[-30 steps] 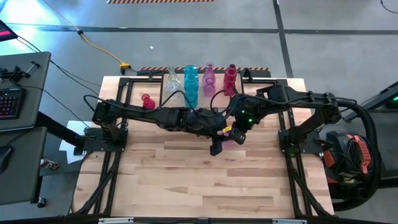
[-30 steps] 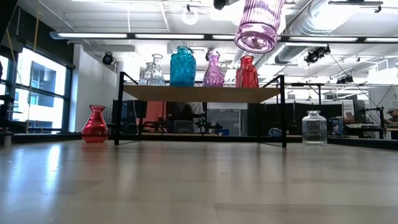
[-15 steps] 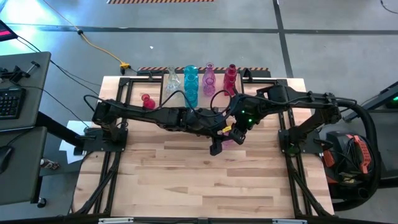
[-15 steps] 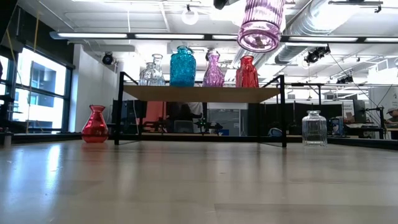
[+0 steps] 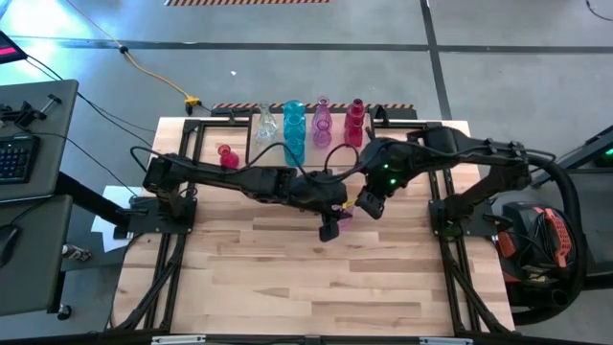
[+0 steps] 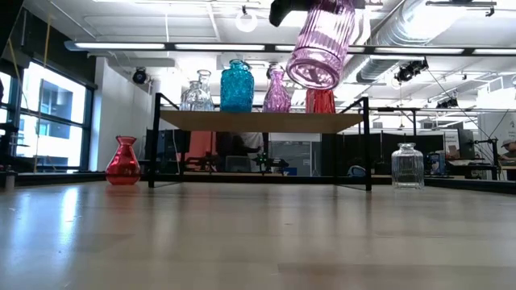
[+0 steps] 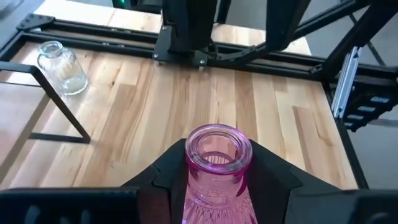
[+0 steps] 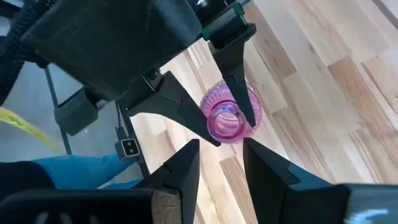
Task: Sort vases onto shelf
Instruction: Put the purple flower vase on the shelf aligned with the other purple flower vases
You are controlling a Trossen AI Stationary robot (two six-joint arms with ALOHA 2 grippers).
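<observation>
We see the left gripper [image 5: 337,213] over the middle of the table [image 5: 316,278], its fingers [image 7: 273,171] pinching a ribbed pink vase [image 6: 321,44] by the neck. From the low camera the vase hangs tilted in the air, higher than the shelf [image 6: 260,120] and nearer to us. In the left wrist view its open mouth [image 7: 219,148] sits between the two dark fingers.

The right gripper [image 5: 371,203] hovers just beside the left one. Its fingers [image 8: 186,165] are spread, with the pink vase showing in the gap beyond them, and they hold nothing.

On the shelf stand four vases in a row: a clear one [image 5: 265,122], a teal one [image 5: 294,125], a pink-purple one [image 5: 323,120] and a red one [image 5: 355,119]. A small red vase [image 6: 123,161] stands on the table beside the shelf's left end. A clear jar [image 6: 407,166] stands on the table beside the shelf's other end.
</observation>
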